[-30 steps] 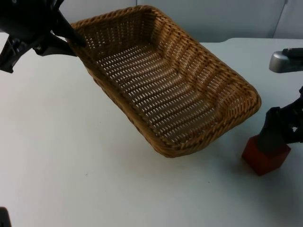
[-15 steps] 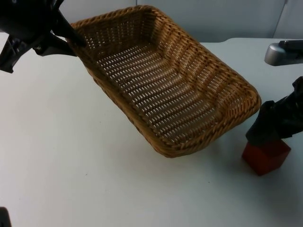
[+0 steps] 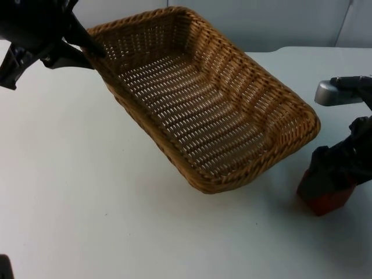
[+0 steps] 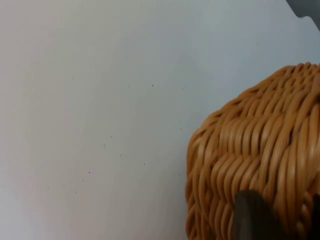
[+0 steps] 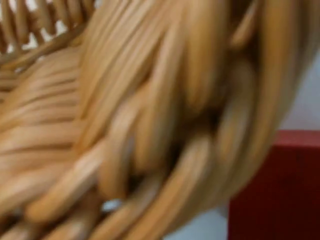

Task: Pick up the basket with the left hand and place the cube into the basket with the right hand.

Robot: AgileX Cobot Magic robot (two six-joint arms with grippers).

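A tan wicker basket [image 3: 235, 68] hangs tilted over the table. My left gripper [image 3: 93, 53] is shut on the rim at its far left corner. In the left wrist view a black fingertip [image 4: 252, 215] presses against the woven rim [image 4: 260, 150]. A red cube [image 3: 325, 201] sits on the white table, just right of the basket's near right corner. My right gripper [image 3: 332, 170] is low over the cube and hides its top; I cannot make out how its fingers stand. The right wrist view has the basket's rim [image 5: 150, 100] very close, with the cube [image 5: 280, 185] beside it.
The white table [image 3: 87, 192] stretches open to the left and front of the basket. The grey partition wall [image 3: 273, 23] stands behind. The basket's near right corner is close to the right arm.
The right gripper rose slightly, then shifted left and came down lower over the cube, covering more of it. The basket and the left arm have stayed where they were.
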